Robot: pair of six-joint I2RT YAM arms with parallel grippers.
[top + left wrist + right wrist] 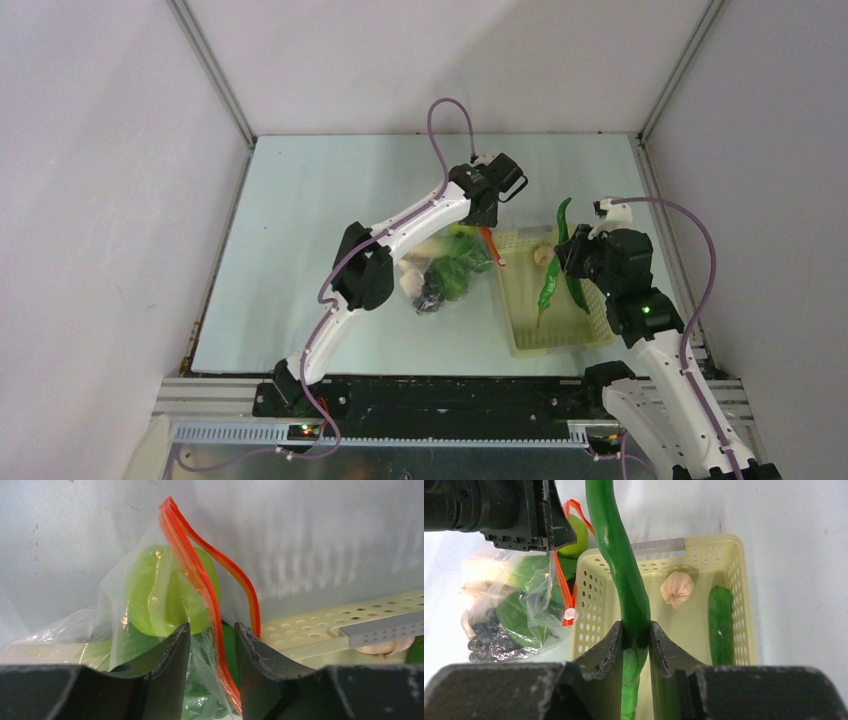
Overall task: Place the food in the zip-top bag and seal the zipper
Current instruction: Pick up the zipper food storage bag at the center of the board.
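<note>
The clear zip-top bag (440,275) lies mid-table with the green apple (160,592), leafy greens (455,265) and dark grapes (489,640) inside. Its orange-red zipper (192,565) stands up, and the white slider (570,613) hangs at the low end. My left gripper (487,222) is at the bag's mouth. In the left wrist view its fingers stand apart (212,630), with one zipper strip and plastic between them. My right gripper (557,262) is shut on the long green pepper (621,555) and holds it over the basket, to the right of the bag.
The pale yellow perforated basket (530,340) stands right of the bag, near the front edge. In it lie a garlic bulb (677,588) and another long green vegetable (721,625). Enclosure walls and frame posts rise at the left, right and back.
</note>
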